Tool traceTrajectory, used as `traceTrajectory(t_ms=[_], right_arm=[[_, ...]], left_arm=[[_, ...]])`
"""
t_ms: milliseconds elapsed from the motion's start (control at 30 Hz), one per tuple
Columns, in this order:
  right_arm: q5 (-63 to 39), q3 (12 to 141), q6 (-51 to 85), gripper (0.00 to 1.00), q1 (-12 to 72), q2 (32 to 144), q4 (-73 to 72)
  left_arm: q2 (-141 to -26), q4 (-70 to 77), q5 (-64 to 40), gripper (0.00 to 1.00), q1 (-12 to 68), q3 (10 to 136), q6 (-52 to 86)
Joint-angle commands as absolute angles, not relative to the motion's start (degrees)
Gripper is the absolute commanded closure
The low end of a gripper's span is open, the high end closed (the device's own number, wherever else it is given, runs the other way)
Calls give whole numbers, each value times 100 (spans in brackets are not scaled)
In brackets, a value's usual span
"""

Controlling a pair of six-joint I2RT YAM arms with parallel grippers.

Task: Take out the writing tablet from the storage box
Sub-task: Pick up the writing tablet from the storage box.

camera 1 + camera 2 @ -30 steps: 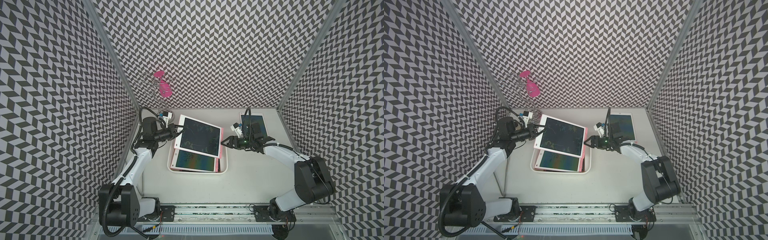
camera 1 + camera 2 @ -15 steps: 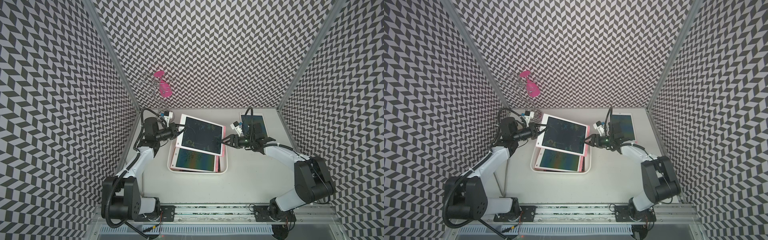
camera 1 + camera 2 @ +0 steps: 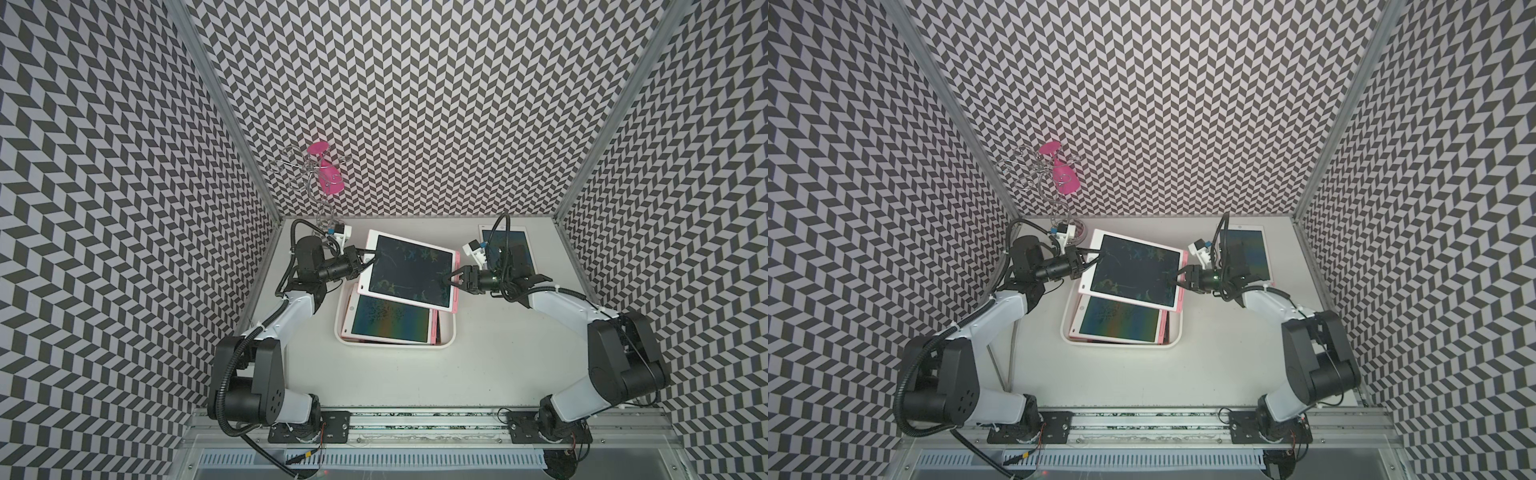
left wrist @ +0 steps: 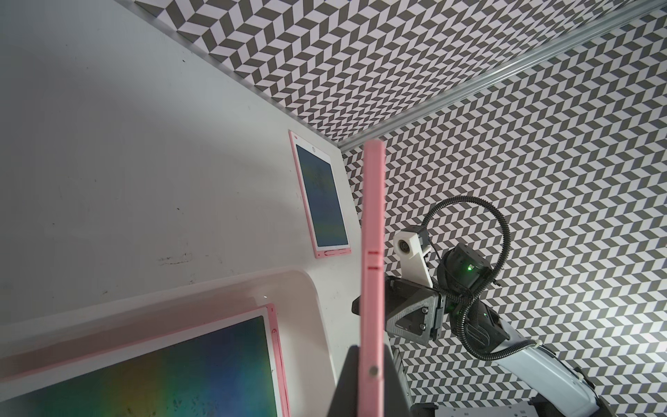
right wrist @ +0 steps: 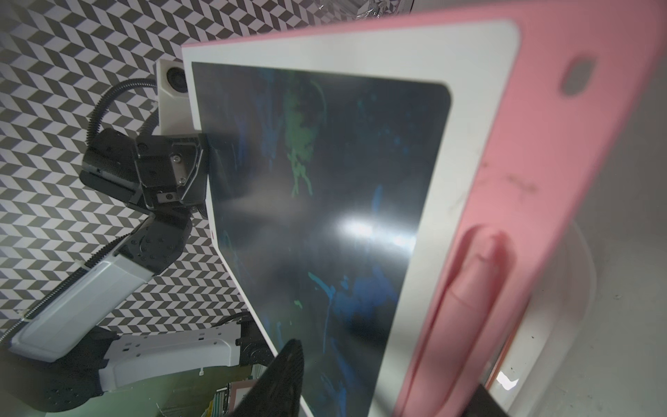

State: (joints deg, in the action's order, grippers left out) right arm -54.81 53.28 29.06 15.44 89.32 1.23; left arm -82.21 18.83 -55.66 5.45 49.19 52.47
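Observation:
A writing tablet [image 3: 409, 270] [image 3: 1133, 272] with a dark screen, white frame and pink back hangs tilted above the white storage box [image 3: 395, 356] [image 3: 1121, 344]. My left gripper [image 3: 368, 258] [image 4: 371, 375] is shut on its left edge, which the left wrist view shows edge-on as a pink strip [image 4: 373, 252]. My right gripper [image 3: 451, 281] [image 5: 386, 375] is open, its jaws straddling the tablet's right edge [image 5: 325, 198], one finger over the screen and one behind the pink back. Another tablet [image 3: 388, 320] [image 4: 144, 368] lies in the box.
One more tablet [image 3: 509, 245] [image 4: 321, 202] lies flat on the table at the back right, partly behind my right arm. A wire stand holding a pink glass [image 3: 322, 174] rises in the back left corner. Patterned walls close three sides; a metal rail [image 3: 415, 424] runs along the front.
My right gripper has risen slightly at the lifted tablet's right edge, and its jaws have narrowed around it. My left gripper keeps its hold; the tablet has shifted slightly.

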Motion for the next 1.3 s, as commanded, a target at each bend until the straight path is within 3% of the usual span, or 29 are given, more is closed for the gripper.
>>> traceTrajectory(t_ms=[0, 100, 200, 433, 800, 933, 1267], right_arm=[[-5825, 5326, 2944, 50, 1583, 8923, -485], [-5872, 5324, 2984, 58, 1579, 8960, -526], [-5922, 5318, 3045, 65, 1573, 8982, -610], [-6007, 5287, 3176, 73, 1580, 8981, -803], [-6116, 5204, 3366, 91, 1564, 8940, -1017], [-6226, 5141, 3572, 100, 1547, 8960, -1265], [-6183, 5212, 3576, 100, 1434, 8757, -1033]], left_arm=[[-8406, 2135, -5720, 100, 580, 4860, 5235], [-8575, 2156, -5714, 99, 588, 4837, 5180], [-8724, 2177, -5702, 91, 580, 4808, 5127], [-8999, 2353, -5688, 85, 611, 4737, 5122], [-9262, 2369, -5668, 59, 567, 4942, 5096], [-9319, 2489, -5644, 56, 423, 5036, 5245], [-9051, 3098, -5471, 53, 138, 4988, 5699]])
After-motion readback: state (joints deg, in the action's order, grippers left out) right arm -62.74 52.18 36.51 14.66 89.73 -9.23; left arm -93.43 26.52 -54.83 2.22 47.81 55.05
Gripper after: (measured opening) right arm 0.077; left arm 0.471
